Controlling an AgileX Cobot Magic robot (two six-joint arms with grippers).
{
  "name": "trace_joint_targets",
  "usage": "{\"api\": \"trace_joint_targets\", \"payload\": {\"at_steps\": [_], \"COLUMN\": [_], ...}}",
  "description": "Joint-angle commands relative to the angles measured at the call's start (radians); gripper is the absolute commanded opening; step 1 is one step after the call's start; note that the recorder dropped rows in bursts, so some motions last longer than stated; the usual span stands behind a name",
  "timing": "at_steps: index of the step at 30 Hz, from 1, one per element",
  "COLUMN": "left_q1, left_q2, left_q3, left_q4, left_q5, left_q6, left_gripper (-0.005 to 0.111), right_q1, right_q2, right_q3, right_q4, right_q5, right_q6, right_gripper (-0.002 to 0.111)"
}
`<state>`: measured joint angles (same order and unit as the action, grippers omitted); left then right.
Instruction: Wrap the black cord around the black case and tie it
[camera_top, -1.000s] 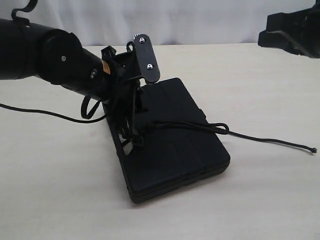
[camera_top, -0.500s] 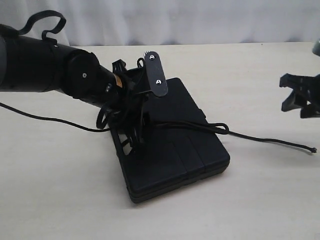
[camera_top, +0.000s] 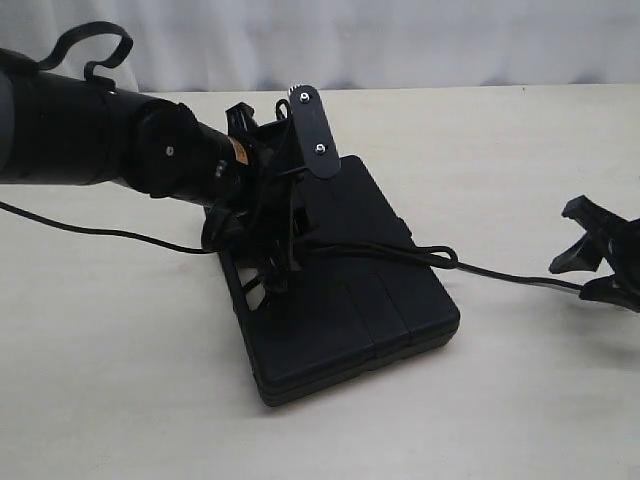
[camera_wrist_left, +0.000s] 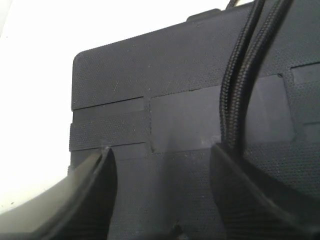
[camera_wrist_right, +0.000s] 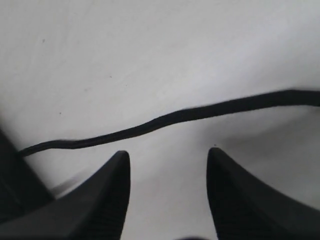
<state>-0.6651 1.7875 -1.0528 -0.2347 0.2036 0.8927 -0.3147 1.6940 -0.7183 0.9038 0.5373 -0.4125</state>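
Observation:
The black case lies flat on the table. The black cord crosses its lid as a doubled strand, loops at the right edge and trails across the table towards the right. My left gripper points down onto the case's left part, open. In the left wrist view the ribbed lid fills the space between the fingers of the left gripper, and the doubled cord runs beside one finger. My right gripper stands open low over the cord's free stretch, with nothing between the fingers of that gripper. The cord's tip is hidden.
Another stretch of the cord runs off to the left over the pale table. The thick left arm reaches in from the left, with a looped cable on top. A pale wall stands behind the table.
The right gripper came down from the upper right to the cord's free stretch on the table and opened. The left gripper shifted slightly over the case and opened wider.

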Motion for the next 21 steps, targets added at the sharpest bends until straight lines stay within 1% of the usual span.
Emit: {"api": "trace_joint_targets", "payload": {"at_steps": [1,6,7,13,17,21], "left_q1": [-0.008,-0.008,-0.008,-0.009,-0.009,-0.009], "left_q2": [-0.002,-0.002,-0.002,-0.002,-0.002,-0.002], "left_q3": [-0.007,-0.007,-0.007,-0.007,-0.007,-0.007], "left_q4": [-0.014,-0.025,-0.044,-0.046,-0.046,-0.046], "left_q5": [-0.004,-0.002,-0.002,0.009,0.029,0.029], "left_q6": [-0.008,-0.008,-0.006,-0.006,-0.006,-0.006], "left_gripper": [0.054,0.054,0.054,0.054,0.054,0.054], "right_q1": [-0.007,-0.007,-0.007,-0.007,-0.007,-0.007], "right_q2": [0.039,0.086,0.094,0.165,0.202,0.241], "right_q3": [0.008,0.008,0.008,-0.015,-0.015,-0.019], "right_q4": [0.011,0.064,0.09,0.289,0.416,0.495], "right_q5": [-0.059,-0.131,-0.143,-0.141,-0.143,-0.141], "right_q6": [-0.03,-0.074,-0.096,-0.243,-0.375,-0.449], "right_gripper": [0.046,0.046,0.046,0.046,0.046,0.046]}}
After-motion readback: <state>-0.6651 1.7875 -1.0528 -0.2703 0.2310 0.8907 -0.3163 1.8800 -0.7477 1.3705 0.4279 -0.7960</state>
